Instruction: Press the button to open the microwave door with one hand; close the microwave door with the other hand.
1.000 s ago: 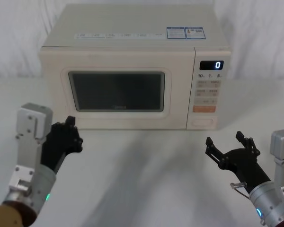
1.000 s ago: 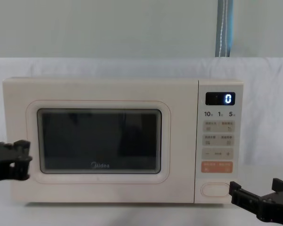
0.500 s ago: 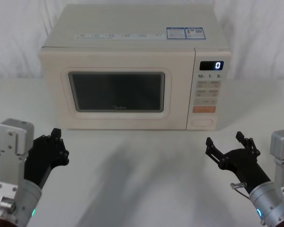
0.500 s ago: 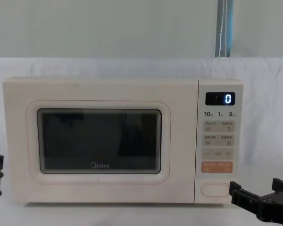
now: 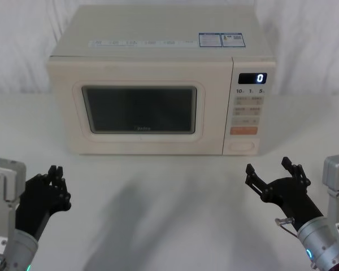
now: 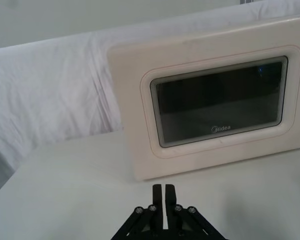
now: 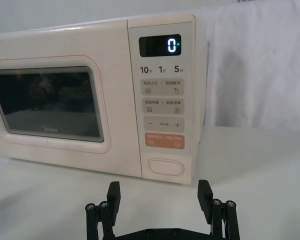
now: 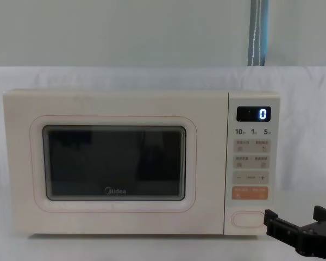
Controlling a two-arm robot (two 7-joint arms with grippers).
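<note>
The cream microwave (image 5: 158, 51) stands at the back of the table, display reading "0". Its door (image 5: 140, 110) (image 8: 115, 163) (image 6: 217, 102) is closed flush with the front. The wide pill-shaped button (image 5: 242, 146) (image 7: 166, 167) (image 8: 248, 218) sits at the bottom of the control panel. My left gripper (image 5: 55, 182) (image 6: 163, 192) hangs low at the near left, well back from the door, its fingers pressed together and shut. At the near right my right gripper (image 5: 269, 172) (image 7: 160, 195) (image 8: 299, 220) is open and empty, a short way in front of the button.
A white cloth covers the table (image 5: 169, 192) and the backdrop. Bare tabletop lies between the two grippers and the microwave front. An orange key (image 7: 164, 141) sits just above the button.
My left gripper has pulled back from the door's left edge toward me and downward, leaving the chest view. The door stays closed. The right gripper has not moved.
</note>
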